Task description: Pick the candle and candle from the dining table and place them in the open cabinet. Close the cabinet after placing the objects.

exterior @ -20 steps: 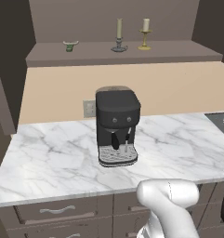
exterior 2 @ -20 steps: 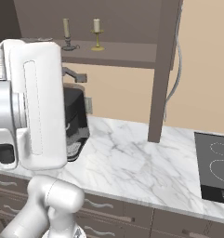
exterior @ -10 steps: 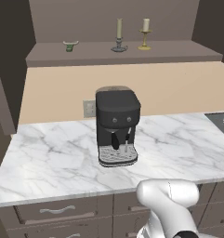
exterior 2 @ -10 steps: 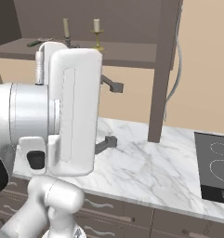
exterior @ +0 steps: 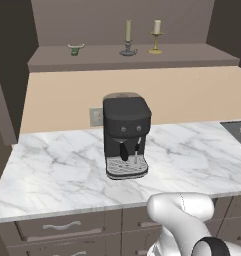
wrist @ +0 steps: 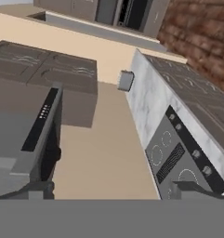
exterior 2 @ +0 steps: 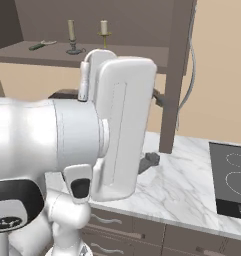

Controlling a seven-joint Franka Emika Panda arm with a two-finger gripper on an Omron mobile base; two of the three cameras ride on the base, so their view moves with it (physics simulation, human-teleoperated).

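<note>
- My claw (wrist: 111, 190) stands wide open, its two dark fingertips far apart at the bottom of the hand view, with nothing held between them.
- From the right base view, my claw (exterior 2: 154, 130) shows past the edge of my white forearm, one dark finger high and one low, above the marble counter (exterior 2: 182, 185).
- The olive-beige candle (exterior: 128, 31) stands upright on its round dark dish base, long axis vertical, wick end up, on the shelf of the open cabinet (exterior: 142, 57), well apart from my claw and higher than it.
- The cream candle (exterior: 157, 27) stands just beside it, also upright with its long axis vertical, on a brass-coloured holder.
- A small green-handled utensil lies on the same shelf, well apart from both candles.
- Below that shelf a black coffee machine (exterior: 125, 135) rests on the counter.
- My claw looks toward a cooktop (wrist: 174, 160) set in the marble, a dark range hood (wrist: 39, 125) and a small grey appliance on the counter beyond the cooktop.
</note>
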